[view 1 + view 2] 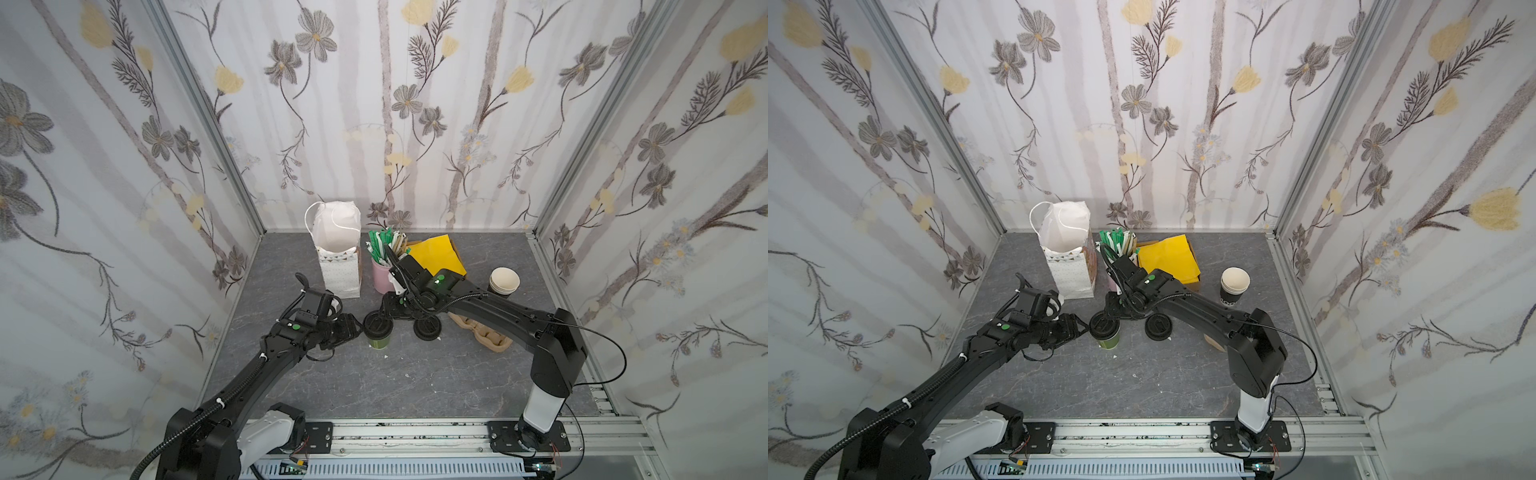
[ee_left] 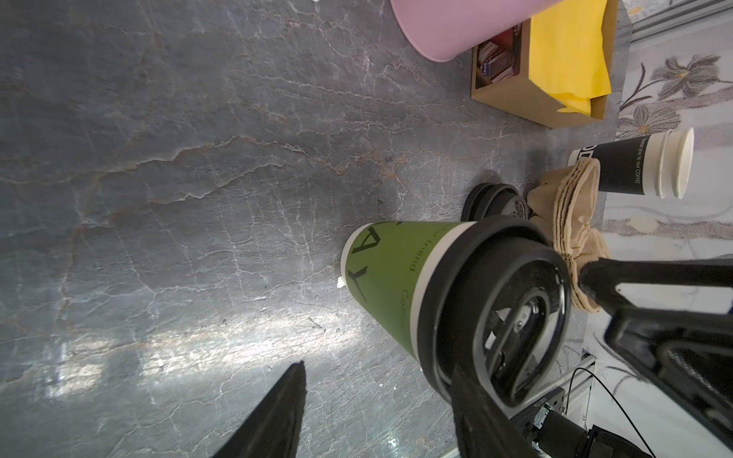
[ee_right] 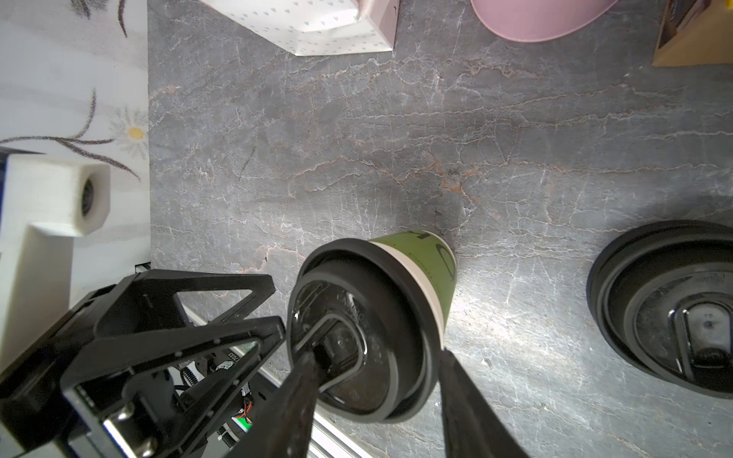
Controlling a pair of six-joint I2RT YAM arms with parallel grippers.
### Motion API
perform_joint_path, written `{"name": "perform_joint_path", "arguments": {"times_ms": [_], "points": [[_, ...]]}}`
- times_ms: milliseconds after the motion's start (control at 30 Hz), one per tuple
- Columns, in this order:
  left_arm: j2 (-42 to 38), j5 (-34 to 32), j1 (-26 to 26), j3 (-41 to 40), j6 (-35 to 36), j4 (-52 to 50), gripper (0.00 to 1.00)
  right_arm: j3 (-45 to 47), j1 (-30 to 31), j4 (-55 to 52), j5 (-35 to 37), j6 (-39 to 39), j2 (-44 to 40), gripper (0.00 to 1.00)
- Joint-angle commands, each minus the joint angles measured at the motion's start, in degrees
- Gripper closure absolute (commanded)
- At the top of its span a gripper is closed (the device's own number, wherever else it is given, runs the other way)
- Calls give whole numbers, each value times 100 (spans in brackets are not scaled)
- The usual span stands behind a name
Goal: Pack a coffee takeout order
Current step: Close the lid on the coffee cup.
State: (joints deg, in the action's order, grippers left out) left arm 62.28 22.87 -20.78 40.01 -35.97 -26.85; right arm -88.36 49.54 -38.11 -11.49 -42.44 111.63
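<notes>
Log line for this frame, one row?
green cup: upright, black lid on | right end effector: straddling lid rim, grip unclear | left end effector: open, at lid edge

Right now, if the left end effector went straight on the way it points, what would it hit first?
Most likely the green cup: the left end effector points at its black lid, close by; depth is unclear.
</notes>
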Motion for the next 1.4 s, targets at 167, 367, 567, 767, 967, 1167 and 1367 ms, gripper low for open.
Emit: {"name": "perform_joint_path", "arguments": {"times_ms": [167,367,567,767,967,1167,1367], "points": [[91,-99,3,60,20,22,38,270,-134,289,223,13,-135,66],[135,-108,3,76,10,22,38,301,-154,344,89,98,7,66],[170,-112,2,95,6,22,38,332,-171,383,9,123,108,66],[230,-114,2,107,6,26,38,437,-171,449,-70,119,109,70],[217,-142,3,100,-7,31,38,472,-169,483,-90,96,44,69],[12,-255,3,93,-68,31,38,346,-168,467,-4,25,-100,65],[138,-179,2,139,-21,31,38,412,-186,451,115,-3,-217,64]]}}
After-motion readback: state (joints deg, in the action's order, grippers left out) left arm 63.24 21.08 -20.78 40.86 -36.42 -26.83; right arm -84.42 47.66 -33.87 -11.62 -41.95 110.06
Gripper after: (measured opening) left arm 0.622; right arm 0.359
